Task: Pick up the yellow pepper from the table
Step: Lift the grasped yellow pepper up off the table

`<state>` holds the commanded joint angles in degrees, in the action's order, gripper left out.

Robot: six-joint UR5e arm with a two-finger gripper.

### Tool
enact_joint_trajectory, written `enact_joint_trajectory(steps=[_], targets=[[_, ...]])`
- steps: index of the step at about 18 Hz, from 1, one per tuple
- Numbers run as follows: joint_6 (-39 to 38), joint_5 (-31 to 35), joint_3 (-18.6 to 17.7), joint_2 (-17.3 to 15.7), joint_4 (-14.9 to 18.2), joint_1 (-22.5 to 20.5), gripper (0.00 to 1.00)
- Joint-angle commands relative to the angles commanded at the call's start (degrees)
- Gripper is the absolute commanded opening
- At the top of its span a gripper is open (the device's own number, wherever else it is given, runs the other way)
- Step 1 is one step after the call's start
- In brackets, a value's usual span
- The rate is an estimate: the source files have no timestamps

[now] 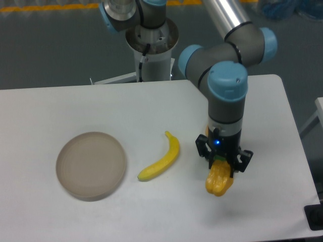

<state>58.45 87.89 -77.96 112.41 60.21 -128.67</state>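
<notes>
While the claw (220,169) grips the pepper (218,180) by its top, the fruit hangs high over the table (60,106), right of the banana (161,159). Such a shallow pinch on rounded lobes could slip.

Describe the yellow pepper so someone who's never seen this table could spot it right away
Start at the robot arm's tool over the right side of the white table. The yellow pepper hangs from it, gripped at its top. It is short, stubby and lobed, unlike the long curved banana lying to its left.
</notes>
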Motion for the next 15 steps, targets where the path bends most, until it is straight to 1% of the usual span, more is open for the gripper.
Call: enact_joint_trajectory(steps=[6, 15], targets=[[0.0, 0.0, -0.09, -0.09, -0.09, -0.88, 0.4], [0.0, 0.0, 0.0, -0.26, -0.17, -0.88, 0.4]])
